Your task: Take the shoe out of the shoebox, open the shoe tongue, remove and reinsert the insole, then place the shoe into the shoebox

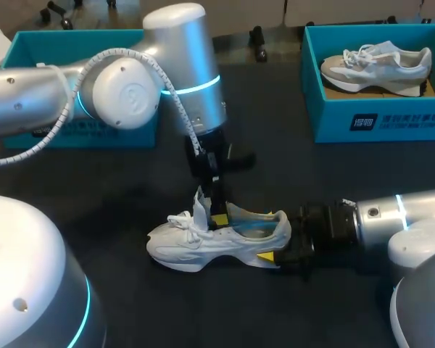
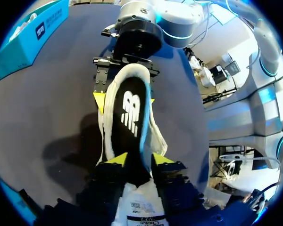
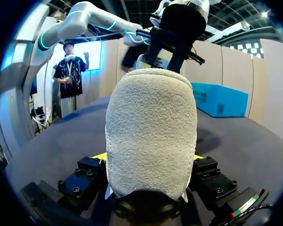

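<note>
Shoe [image 1: 217,243]: white, lower centre, on dark table [image 1: 94,188].
Right gripper [image 3: 149,156]: clamped on heel [image 3: 151,127], both sides.
Left gripper [image 2: 140,159]: at raised tongue [image 1: 201,206]; grip unclear.

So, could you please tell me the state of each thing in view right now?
shoe, upright, tongue raised
insole, lying inside the shoe
right gripper, shut on the shoe's heel
left gripper, over the shoe's opening, grip unclear
right shoebox, open, second shoe inside
left shoebox, open, inside hidden
</note>
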Tool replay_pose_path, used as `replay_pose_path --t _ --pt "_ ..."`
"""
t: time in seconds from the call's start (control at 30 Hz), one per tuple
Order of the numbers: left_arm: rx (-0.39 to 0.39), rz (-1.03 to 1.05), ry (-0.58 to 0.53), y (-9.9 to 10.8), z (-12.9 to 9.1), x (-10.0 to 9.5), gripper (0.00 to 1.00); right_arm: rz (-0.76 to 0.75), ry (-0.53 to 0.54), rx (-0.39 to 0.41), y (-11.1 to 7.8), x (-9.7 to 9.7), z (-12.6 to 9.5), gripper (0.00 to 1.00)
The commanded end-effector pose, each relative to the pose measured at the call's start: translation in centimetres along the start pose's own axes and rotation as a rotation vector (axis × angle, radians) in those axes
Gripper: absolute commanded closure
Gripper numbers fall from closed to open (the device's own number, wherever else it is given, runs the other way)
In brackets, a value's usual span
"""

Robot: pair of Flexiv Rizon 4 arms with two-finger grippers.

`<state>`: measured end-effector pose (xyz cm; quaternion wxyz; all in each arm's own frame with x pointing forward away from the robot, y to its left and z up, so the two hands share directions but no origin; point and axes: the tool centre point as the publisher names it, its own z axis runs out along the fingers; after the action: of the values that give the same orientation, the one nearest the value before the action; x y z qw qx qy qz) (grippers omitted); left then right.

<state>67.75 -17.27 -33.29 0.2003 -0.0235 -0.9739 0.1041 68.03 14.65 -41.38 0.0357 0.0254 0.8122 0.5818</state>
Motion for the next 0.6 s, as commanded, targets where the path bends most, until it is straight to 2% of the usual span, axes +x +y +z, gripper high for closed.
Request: replay_pose_path --t 0.03,0.27,0.6 --pt "0.008 0.001 -0.022 0.0 -0.2 0.5 0.63 0.0 -0.001 0.005 0.0 0.3 0.1 1.0" --pt "0.009 0.035 -0.077 -0.2 -0.3 1.1 0.62 0.0 -0.001 0.005 0.0 0.3 0.1 1.0" --pt "-0.037 0.038 -0.071 -0.7 0.8 0.1 0.72 0.0 -0.001 0.005 0.0 0.3 0.1 1.0"
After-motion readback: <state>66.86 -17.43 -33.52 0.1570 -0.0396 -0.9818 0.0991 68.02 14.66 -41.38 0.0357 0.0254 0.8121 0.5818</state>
